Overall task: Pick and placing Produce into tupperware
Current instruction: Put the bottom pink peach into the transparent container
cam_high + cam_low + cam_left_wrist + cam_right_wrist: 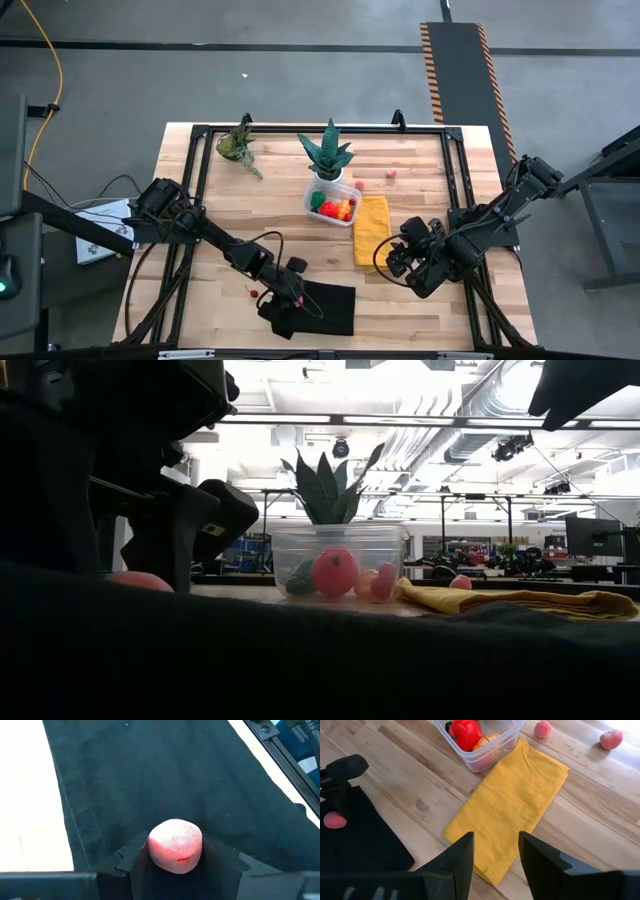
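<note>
A: Where is the left gripper [175,862]?

B: It is low over the black cloth [330,308] at the front of the counter [270,200]. A small pink and red toy fruit [175,845] sits between its two dark fingers. The fingers are right at its sides, but I cannot tell if they squeeze it.

A: And the right gripper [496,851]?

B: It hangs above the yellow cloth [512,802]. Its fingers are apart and hold nothing.

A: Where is the tupperware [335,200]?

B: Near the middle of the counter. It touches one edge of the yellow cloth. The clear box sits just in front of a spiky green plant [327,150] in a white pot.

A: What is in the box?

B: A big red toy [466,732], an orange one [487,741] and a green one [317,199]. In the low view a pink one [385,580] shows through the clear wall too.

A: Is any produce outside the box?

B: Yes. Two little pink fruits [543,728] [611,739] lie on the bare wood past the yellow cloth. A tiny red bit [253,293] lies on the wood just beside the black cloth.

A: Anything else?

B: A second small plant [238,145] stands at the back of the counter, away from the box.
</note>
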Robot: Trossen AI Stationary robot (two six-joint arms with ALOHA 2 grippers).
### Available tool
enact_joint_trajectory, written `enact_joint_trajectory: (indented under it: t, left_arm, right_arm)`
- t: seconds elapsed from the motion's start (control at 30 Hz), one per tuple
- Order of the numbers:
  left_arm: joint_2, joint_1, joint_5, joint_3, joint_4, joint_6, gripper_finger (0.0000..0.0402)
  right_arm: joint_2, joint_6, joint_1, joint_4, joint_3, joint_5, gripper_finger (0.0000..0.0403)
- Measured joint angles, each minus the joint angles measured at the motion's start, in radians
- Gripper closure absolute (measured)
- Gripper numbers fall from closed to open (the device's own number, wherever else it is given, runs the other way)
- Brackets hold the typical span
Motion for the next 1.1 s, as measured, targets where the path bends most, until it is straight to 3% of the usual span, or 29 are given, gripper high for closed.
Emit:
enact_joint_trajectory:
  t: [0.7,1.1]
  left_arm:
    - [-0.155,0.001,-0.052,0.004,-0.088,-0.006,0.0262]
    - [-0.289,0.000,-0.192,0.004,-0.121,-0.061,0.0260]
  right_arm:
    - [0.000,0.003,0.000,-0.004,0.000,0.000,0.0256]
    - [0.000,0.000,0.000,-0.009,0.000,0.021,0.0256]
